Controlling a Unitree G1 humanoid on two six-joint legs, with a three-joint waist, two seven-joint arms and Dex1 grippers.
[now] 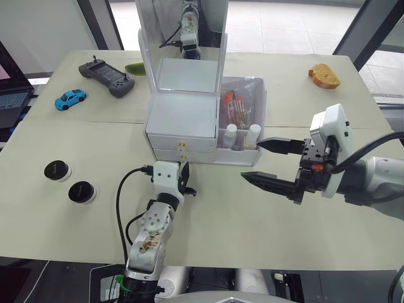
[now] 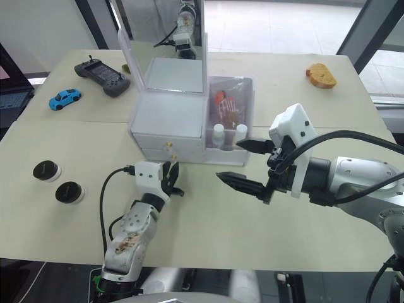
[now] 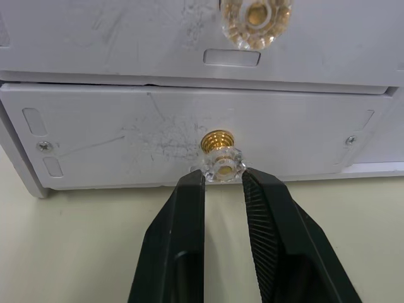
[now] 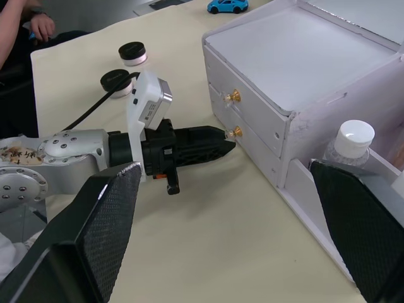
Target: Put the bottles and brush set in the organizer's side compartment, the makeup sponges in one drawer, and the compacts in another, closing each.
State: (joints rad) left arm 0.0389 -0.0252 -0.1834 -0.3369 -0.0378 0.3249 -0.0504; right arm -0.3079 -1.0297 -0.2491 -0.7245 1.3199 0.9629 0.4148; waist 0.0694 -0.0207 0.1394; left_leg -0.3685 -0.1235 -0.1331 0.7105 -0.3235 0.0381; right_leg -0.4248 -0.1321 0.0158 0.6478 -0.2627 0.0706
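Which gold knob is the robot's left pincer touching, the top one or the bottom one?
The bottom gold knob, on the lower white drawer. The left pincer has its black fingertips at it, while the top gold knob sits untouched above.

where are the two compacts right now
Both compacts sit side by side on the table, toward its left edge in the head views, well left of the organizer and the left gripper.

the tabletop is seen from above by both eye views, looking forward and down, the organizer shared near centre. the lower knob is viewed from very close by the left wrist camera. the organizer's front, shared too, is taken low and sidelong by the right wrist camera.
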